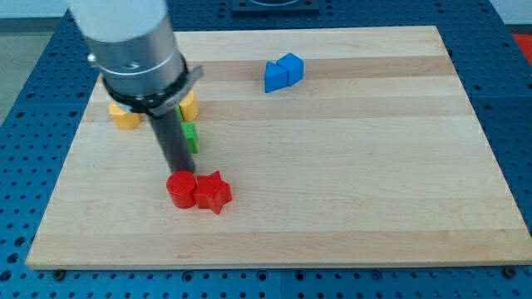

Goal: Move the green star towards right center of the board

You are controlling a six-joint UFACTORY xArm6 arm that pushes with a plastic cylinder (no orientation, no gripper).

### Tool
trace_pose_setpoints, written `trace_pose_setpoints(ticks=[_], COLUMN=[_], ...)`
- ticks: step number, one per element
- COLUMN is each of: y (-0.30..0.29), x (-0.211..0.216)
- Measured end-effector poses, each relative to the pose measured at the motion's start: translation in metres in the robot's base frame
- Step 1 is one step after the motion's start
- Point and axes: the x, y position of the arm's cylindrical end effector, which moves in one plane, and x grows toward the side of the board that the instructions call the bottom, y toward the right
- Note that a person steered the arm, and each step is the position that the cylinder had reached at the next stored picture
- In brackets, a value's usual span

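My tip [183, 172] sits on the table [349, 183], apparently touching the top edge of the red cylinder [179, 190]; there is no claw, only a rod. The red star [213, 192] lies just right of the cylinder. The green star [191, 136], half hidden behind the rod, is just above-right of the tip. Yellow blocks [125, 118] flank the rod higher up; blue blocks [283, 72] lie far up-right.

arm [133, 46]: enters from view's top left | rod: near-upright | my tip [184, 172]: low
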Motion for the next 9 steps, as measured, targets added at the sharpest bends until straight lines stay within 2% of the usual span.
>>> trace_pose_setpoints(ticks=[2, 5, 6, 7, 8, 9], y=[0.013, -0.101, -0.104, -0.053, 0.039, 0.040], x=[0.000, -0.006, -0.036, -0.065, -0.073, -0.073])
